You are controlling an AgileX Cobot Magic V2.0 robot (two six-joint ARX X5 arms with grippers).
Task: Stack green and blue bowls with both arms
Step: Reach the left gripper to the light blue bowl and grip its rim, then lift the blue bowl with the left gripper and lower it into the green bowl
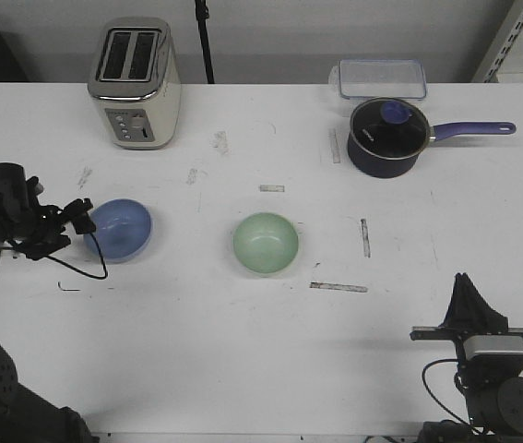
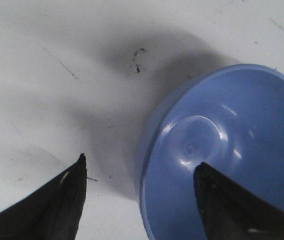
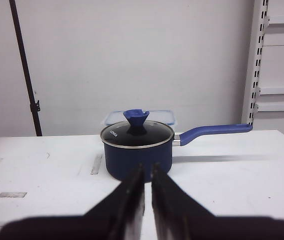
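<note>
L gripper [image 2: 139, 172] spread, straddling near rim of blue bowl [image 1: 119, 228]: one finger inside, other outside, not yet pinching. Green bowl [image 1: 266, 243] well beyond it, twd table centre. R gripper [image 1: 467, 297] pressed together, empty, parked further from both; L arm nearer

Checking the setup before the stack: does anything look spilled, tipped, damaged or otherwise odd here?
Nothing stands out. The blue bowl and green bowl sit upright and apart on the table, which shows only scuffs and tape marks. The left pincer is open astride the blue bowl's rim; the right pincer is nearly shut, holding nothing.
</note>
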